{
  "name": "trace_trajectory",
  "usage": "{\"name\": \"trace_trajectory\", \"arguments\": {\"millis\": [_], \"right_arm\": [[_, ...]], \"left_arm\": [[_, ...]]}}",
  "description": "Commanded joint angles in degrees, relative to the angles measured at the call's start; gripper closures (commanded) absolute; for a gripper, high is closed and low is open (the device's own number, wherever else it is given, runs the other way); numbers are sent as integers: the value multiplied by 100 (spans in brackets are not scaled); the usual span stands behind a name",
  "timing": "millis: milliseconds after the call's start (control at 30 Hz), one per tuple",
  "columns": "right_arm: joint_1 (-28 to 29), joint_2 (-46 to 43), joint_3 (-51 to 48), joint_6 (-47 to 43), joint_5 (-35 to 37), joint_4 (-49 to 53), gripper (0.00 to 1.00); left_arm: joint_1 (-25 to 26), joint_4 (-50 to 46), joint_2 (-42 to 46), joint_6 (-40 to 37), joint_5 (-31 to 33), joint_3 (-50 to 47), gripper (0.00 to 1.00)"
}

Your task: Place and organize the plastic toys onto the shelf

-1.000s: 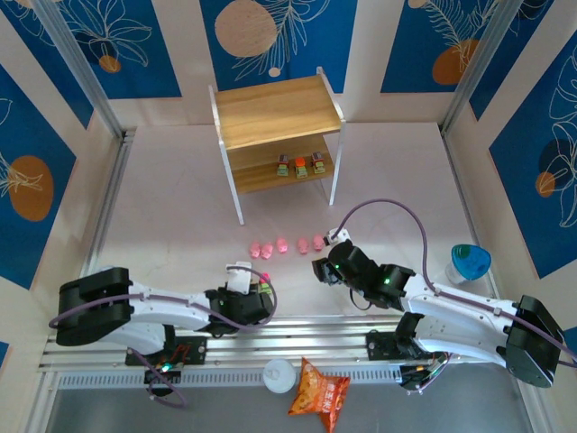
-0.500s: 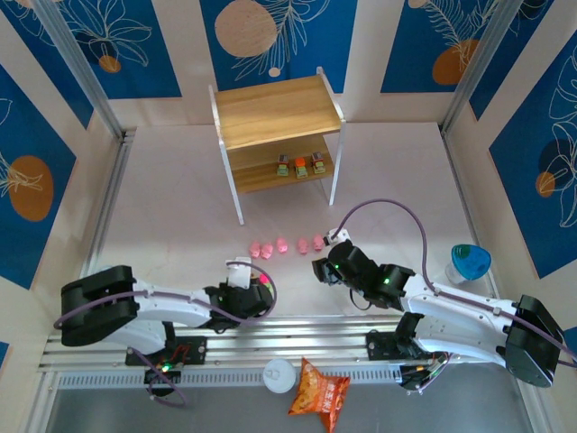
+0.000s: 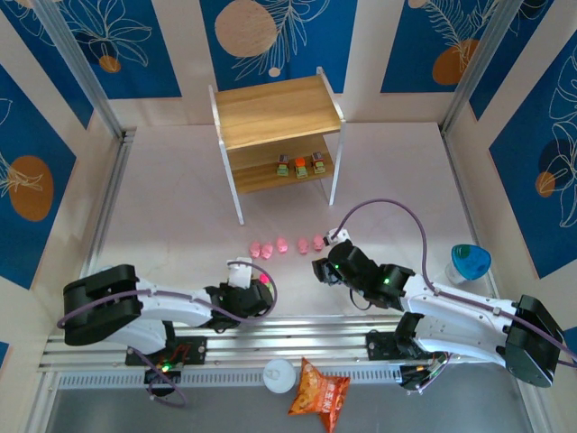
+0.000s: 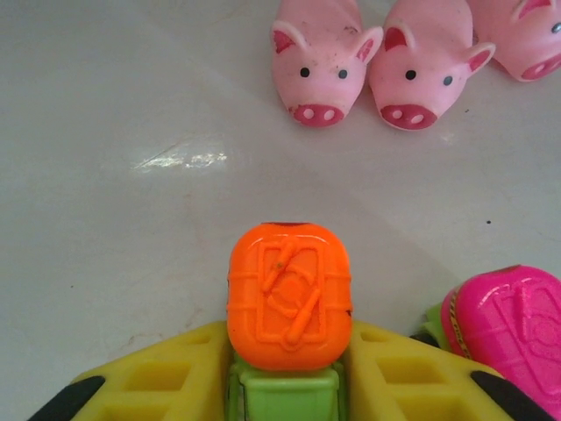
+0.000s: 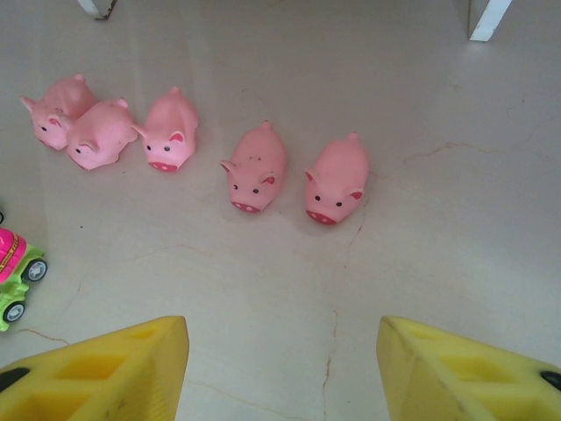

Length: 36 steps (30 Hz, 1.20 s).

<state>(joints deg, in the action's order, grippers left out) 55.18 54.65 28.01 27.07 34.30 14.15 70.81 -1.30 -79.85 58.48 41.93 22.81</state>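
Near the front edge of the surface, the left end effector is closed on the orange-topped toy. Its yellow fingers press the green base from either side, and the orange cap stands proud above them. Just beside it, at the right of the left wrist view, sits the pink-topped toy; whether it touches the nearer finger cannot be told. Ahead lie the pink pigs, five in a loose row with snouts turned toward the arms; the two at the left of the right wrist view touch. The right end effector hangs in front of them, fingers spread wide with nothing between. Farther back stands the shelf, with three blocky toys in a line on its lower board.

Handling, as judged: the blocky toys appear to be hard moulded plastic, light and stiff, with a glossy skin that may slip under a pad. The pink-topped one shows wheels, so these may roll if set down with a push. The flat sides of the green base offer the surest hold, low and square, as in the present grip. The pigs look rounded and tapered, so a hold across the flanks at mid-body seems safer than one at snout or rump.
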Motion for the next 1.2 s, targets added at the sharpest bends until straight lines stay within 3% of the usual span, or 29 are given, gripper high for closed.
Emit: {"name": "trace_trajectory", "arguments": {"millis": [0,467,1167], "right_arm": [[33,33,95,0,44,-21,41],[27,56,103,-7,32,-44,41],[25,-128,90,2,24,15,41]], "left_arm": [[-148,18,-136,-125,-335,-86,70],[-181,-363,248,-401,-249,143,83],[-255,-1367,834,-894,-102,1056,84]]}}
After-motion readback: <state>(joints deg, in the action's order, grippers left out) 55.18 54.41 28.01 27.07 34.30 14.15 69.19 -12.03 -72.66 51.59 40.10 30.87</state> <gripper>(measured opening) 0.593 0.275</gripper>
